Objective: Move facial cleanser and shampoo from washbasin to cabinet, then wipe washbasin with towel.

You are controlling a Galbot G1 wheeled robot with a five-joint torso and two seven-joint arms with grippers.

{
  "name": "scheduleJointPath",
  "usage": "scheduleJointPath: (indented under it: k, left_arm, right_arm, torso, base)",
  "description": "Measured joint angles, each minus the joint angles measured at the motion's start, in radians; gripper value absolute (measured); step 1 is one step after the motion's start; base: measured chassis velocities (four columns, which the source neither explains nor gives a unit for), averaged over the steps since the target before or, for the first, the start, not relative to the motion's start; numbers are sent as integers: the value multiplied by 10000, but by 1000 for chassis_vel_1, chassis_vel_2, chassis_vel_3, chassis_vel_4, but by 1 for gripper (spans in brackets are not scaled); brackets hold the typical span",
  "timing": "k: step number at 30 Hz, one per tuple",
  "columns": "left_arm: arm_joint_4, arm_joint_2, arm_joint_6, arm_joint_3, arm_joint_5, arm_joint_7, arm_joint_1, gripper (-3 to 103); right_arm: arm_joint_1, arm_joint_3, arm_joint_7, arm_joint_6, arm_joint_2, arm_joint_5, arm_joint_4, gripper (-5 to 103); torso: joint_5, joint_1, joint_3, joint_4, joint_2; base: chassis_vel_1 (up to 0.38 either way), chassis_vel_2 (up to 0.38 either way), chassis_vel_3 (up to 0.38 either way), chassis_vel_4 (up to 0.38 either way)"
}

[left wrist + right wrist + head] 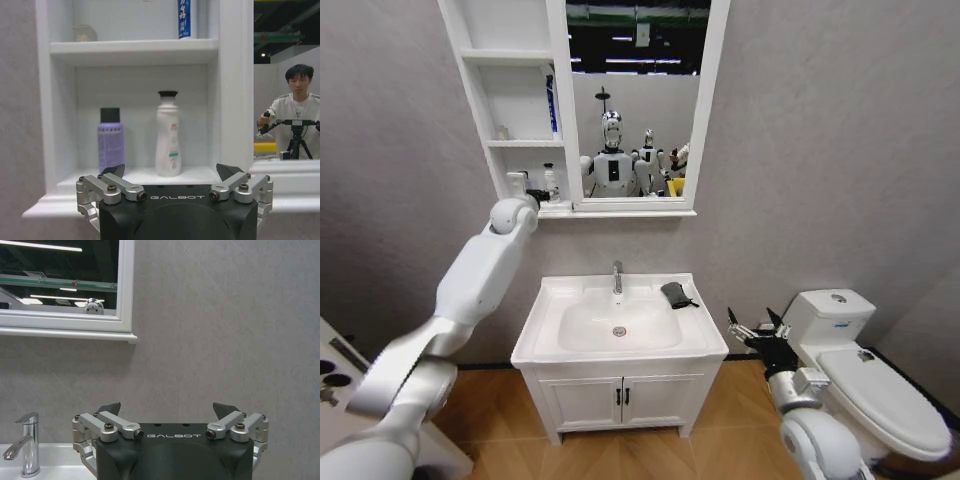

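The cabinet [510, 120] hangs left of the mirror. In its lowest compartment stand a white bottle with a black cap [168, 135] and a purple bottle with a black cap [110, 142]. I cannot tell which is the facial cleanser and which the shampoo. My left gripper [171, 172] hovers open just in front of that compartment, holding nothing, and it is seen at the cabinet [535, 195] in the head view. The dark towel [675, 294] lies bunched on the washbasin [545, 335] rim, right of the tap [617, 277]. My right gripper [760, 330] stands open and empty right of the washbasin.
A blue tube [184, 19] and a small box [85, 33] sit in the middle compartment. The mirror [635, 100] hangs above the basin. A white toilet [865, 370] stands close on the right, and the two-door vanity [620, 395] is below the basin.
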Motion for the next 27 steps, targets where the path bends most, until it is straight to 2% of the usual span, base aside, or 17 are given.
scheduleJointPath:
  k: [1, 2, 5, 6, 9, 10, 11, 13, 14, 17, 21, 23, 25, 26, 27]
  left_arm:
    - [-458, 196, -3, -262, 65, 11, 512, 100]
    - [-458, 196, -3, -262, 65, 11, 512, 100]
    - [-1824, 799, 19, -1442, 473, 112, 2594, 100]
    - [-1824, 799, 19, -1442, 473, 112, 2594, 100]
    - [-3195, 1000, -378, -2604, 1104, 95, 4927, 100]
    - [-3195, 1000, -378, -2604, 1104, 95, 4927, 100]
    - [-3568, 973, -490, -2950, 1319, 113, 5577, 100]
    - [-4221, 775, -773, -3573, 1837, 276, 6940, 100]
    - [-4221, 775, -773, -3573, 1837, 276, 6940, 100]
    - [-4988, 334, -1270, -4505, 2559, 504, 8616, 100]
    - [-5443, 7, -1443, -5057, 2913, 642, 9538, 100]
    - [-5971, -351, -1632, -5521, 3451, 871, 10592, 100]
    - [-6201, -508, -1673, -5681, 3606, 927, 11022, 100]
    - [-6703, -748, -1677, -5931, 3799, 1136, 11760, 100]
    - [-6703, -748, -1677, -5931, 3799, 1136, 11760, 100]
  right_arm:
    - [-11, 16, 57, -40, -23, 71, 37, 100]
    - [-11, 16, 57, -40, -23, 71, 37, 100]
    - [-31, 51, 107, -164, -71, 139, 93, 100]
    - [-31, 51, 107, -164, -71, 139, 93, 100]
    - [4, -58, 154, -304, -68, 135, 104, 100]
    - [4, -58, 154, -304, -68, 135, 104, 100]
    - [12, -90, 161, -328, -63, 128, 113, 100]
    - [16, -125, 165, -364, -33, 92, 144, 100]
    - [16, -125, 165, -364, -33, 92, 144, 100]
    - [-47, -98, 173, -383, 6, 58, 215, 100]
    - [-108, -67, 174, -384, 50, -1, 242, 100]
    - [-156, -77, 174, -383, 129, -64, 296, 100]
    - [-168, -85, 174, -384, 156, -82, 325, 100]
    - [-190, -96, 174, -384, 176, -87, 386, 100]
    - [-190, -96, 174, -384, 176, -87, 386, 100]
  torso:
    - [-3, 1, -1, 1, 0]
    - [-3, 1, -1, 1, 0]
    - [-1, 0, -1, 3, 0]
    - [-1, 0, -1, 3, 0]
    - [-1, -1, -2, 3, 1]
    - [-1, -1, -2, 3, 1]
    - [3, -1, -2, 3, 1]
    - [-1, -1, -1, 4, 0]
    - [-1, -1, -1, 4, 0]
    - [1, 0, -2, 2, 0]
    - [2, 0, -2, 3, 1]
    - [3, 0, -1, 2, 1]
    - [3, 0, -1, 1, 0]
    - [0, 1, -1, 3, -1]
    - [0, 1, -1, 3, -1]
  base:
    - [0, 0, 0, 0]
    - [0, 0, 0, 0]
    - [0, 0, 0, 0]
    - [0, 0, 0, 0]
    - [0, 0, 0, 0]
    - [0, 0, 0, 0]
    - [0, 0, 0, 0]
    - [0, 0, 0, 0]
    - [0, 0, 0, 0]
    - [0, 0, 0, 0]
    - [0, 0, 0, 0]
    - [0, 0, 0, 0]
    - [0, 0, 0, 0]
    - [0, 0, 0, 0]
    - [0, 0, 0, 0]
